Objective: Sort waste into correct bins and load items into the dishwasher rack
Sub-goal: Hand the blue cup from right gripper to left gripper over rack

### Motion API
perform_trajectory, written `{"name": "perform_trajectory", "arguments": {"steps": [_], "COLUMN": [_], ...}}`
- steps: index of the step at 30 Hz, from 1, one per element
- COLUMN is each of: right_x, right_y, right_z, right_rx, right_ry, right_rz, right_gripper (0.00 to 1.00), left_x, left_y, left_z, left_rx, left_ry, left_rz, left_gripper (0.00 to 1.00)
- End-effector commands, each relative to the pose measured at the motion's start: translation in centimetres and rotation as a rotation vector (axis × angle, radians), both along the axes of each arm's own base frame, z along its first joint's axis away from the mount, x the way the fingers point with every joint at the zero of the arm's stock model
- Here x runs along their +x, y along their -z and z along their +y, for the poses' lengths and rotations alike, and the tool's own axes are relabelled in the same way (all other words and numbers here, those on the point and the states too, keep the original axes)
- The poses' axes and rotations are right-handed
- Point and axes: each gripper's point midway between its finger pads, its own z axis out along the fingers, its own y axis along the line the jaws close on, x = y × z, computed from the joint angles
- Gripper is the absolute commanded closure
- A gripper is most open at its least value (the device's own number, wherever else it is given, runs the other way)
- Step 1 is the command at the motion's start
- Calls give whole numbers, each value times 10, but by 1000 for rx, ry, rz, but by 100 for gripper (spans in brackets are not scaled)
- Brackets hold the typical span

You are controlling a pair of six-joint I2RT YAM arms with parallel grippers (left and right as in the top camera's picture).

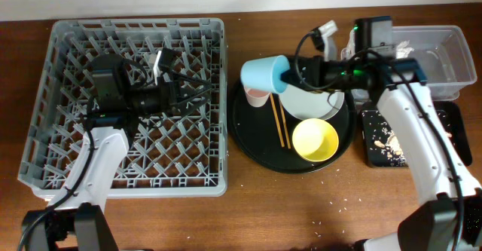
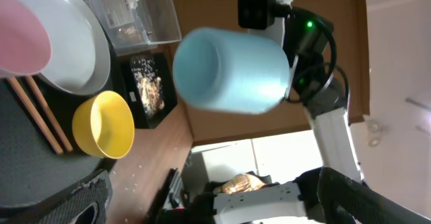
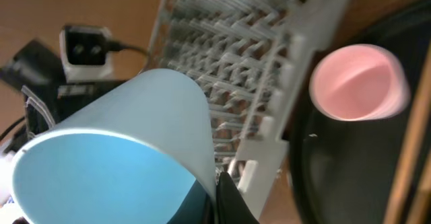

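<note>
My right gripper (image 1: 290, 74) (image 3: 225, 197) is shut on the rim of the light-blue cup (image 1: 265, 74) (image 3: 114, 157) (image 2: 232, 69). It holds the cup tilted in the air over the left edge of the round black tray (image 1: 248, 134), just above the pink cup (image 1: 256, 96) (image 3: 357, 83). The plate (image 1: 320, 100), yellow bowl (image 1: 315, 139) and chopsticks (image 1: 280, 123) lie on that tray. My left gripper (image 1: 181, 93) hangs open and empty over the grey dishwasher rack (image 1: 53, 130). Food scraps (image 1: 388, 142) lie in the black rectangular tray (image 1: 370, 157).
The clear tub (image 1: 444, 55) stands at the back right, behind the black rectangular tray. The table in front of the round tray is almost bare. The rack's right wall (image 3: 269, 136) lies close beside the round tray.
</note>
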Motion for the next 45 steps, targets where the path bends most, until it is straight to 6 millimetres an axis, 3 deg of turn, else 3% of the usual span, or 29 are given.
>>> {"name": "perform_trajectory", "arguments": {"steps": [1,8,14,19,24,31,35,37,40,42,45], "right_x": [-9,-9,-6,-19,-23,-16,-14,-16,-16,-12,3], "right_y": [-6,-26,-2,-1,4,9,9,9,9,10,23], "right_z": [31,78,104,131,146,149,149,151,151,146,120], "right_rx": [101,164,188,226,227,235,235,234,234,231,189], "right_ry": [-82,-140,-174,-270,-295,-284,-279,-282,-283,-267,-191], "right_rz": [1,-63,32,14,15,19,11,14,13,19,53], "right_gripper": [96,96,96,96,96,96,95,77,33,1,2], "left_x": [1,1,1,6,5,4,3,3,3,4,2], "left_y": [-3,-3,-6,-15,-24,-25,-25,-25,-26,-33,-51], "left_z": [0,1,4,5,5,4,3,3,3,5,18], "left_rx": [-10,-10,-24,-26,-39,-40,-41,-41,-40,-38,-25], "left_ry": [0,-5,1,-7,10,18,23,22,22,27,43], "left_rz": [50,49,70,19,-6,-9,-9,-9,-17,-96,-305], "left_gripper": [1,0,0,0,2,31,37,37,48,51,51]}}
